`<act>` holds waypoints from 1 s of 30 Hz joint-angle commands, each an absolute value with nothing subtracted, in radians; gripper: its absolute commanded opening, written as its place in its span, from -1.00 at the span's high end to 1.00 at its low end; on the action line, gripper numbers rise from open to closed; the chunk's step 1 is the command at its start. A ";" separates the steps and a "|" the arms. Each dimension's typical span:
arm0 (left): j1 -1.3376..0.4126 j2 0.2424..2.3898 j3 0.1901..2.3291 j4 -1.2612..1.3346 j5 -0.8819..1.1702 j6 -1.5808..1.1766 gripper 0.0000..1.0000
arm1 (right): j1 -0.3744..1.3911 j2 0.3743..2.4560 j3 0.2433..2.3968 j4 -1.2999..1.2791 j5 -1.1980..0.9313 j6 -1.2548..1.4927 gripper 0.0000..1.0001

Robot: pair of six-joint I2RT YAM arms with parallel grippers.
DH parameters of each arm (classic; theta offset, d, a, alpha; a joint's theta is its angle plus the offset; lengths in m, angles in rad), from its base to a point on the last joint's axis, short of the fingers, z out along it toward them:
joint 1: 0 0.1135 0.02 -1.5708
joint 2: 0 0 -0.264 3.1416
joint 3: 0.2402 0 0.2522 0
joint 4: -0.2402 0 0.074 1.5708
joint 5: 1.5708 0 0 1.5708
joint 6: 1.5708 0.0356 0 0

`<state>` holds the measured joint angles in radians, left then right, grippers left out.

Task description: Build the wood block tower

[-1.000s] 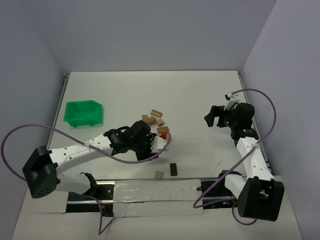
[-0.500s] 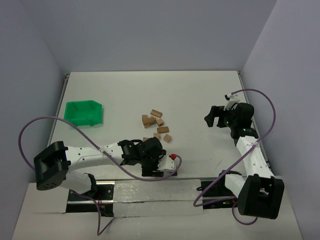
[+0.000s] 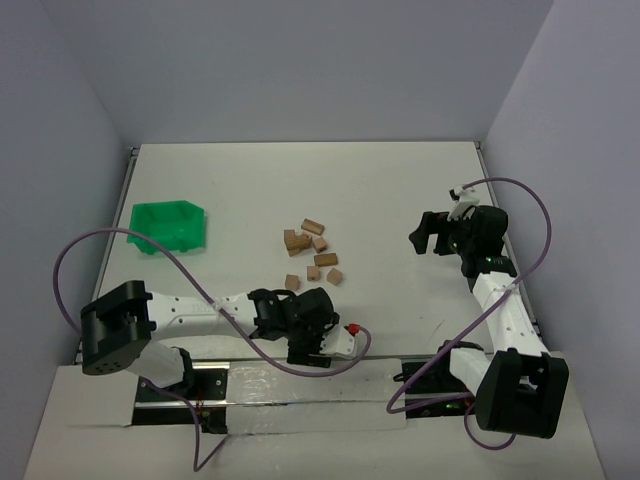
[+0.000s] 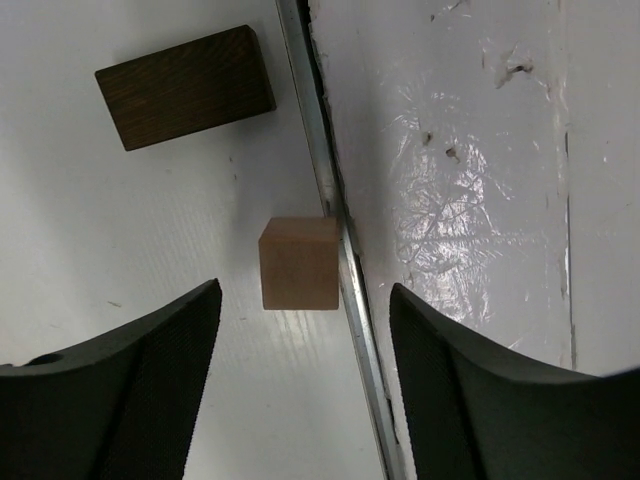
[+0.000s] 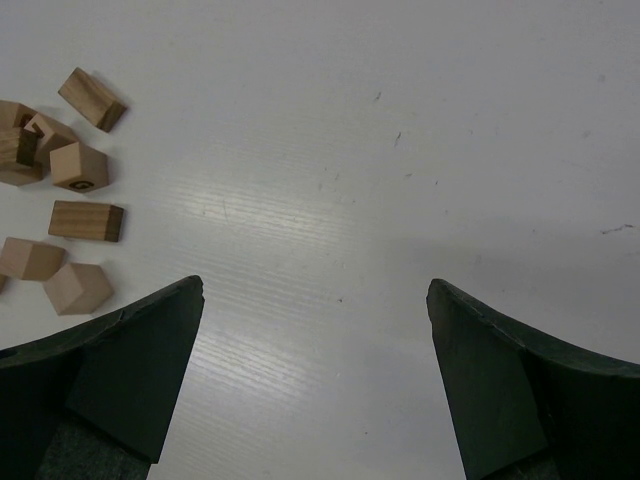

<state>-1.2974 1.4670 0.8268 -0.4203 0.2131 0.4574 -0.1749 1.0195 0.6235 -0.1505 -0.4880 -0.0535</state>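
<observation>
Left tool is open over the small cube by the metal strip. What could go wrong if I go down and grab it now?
1. The light cube sits against the metal strip. The left tool has one finger above that strip, so it may land on the strip and miss or tip the cube.
2. The dark block lies close by; a skewed descent could nudge it.

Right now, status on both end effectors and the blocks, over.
Left end effector open above a tan cube against the metal rail. Right end effector open, empty. Blocks loose, no tower yet.
</observation>
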 commanded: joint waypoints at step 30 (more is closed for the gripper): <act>-0.975 1.554 0.851 -0.323 0.161 0.423 0.92 | -0.183 1.018 0.683 -0.140 -0.494 -0.072 -0.99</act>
